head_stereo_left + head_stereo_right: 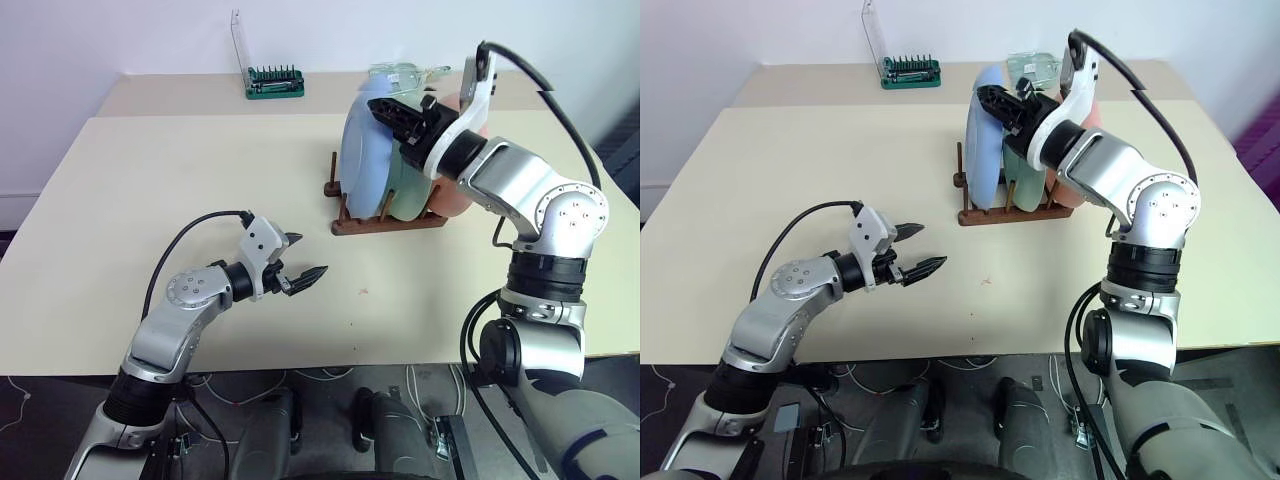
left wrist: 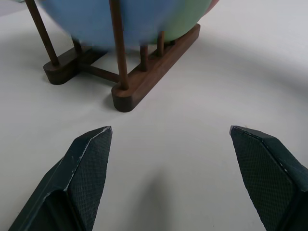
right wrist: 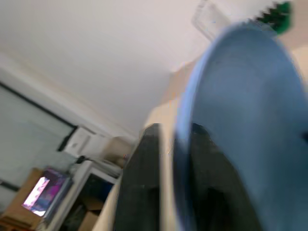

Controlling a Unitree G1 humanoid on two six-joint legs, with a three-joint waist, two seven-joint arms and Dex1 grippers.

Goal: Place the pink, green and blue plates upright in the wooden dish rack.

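A: Where do the three plates stand?
B: All upright in the wooden dish rack [image 1: 385, 222], on the beige desk [image 1: 180, 180]. The blue plate [image 1: 362, 150] is in the slot at the rack's left end, the green plate [image 1: 1025, 180] just to the right of it, the pink plate [image 1: 1075, 175] at the rack's right end.

A: And the right gripper [image 1: 398, 118]?
B: It sits at the blue plate's top rim, a finger on either side; whether its jaws press the rim cannot be told.

A: The left gripper [image 1: 297, 262]?
B: Low over the desk, near the rack's left front corner and apart from it, jaws wide, holding nothing.

A: Anything else?
B: A green bit holder [image 1: 275, 83] lies beyond the rack, near the desk's far edge.
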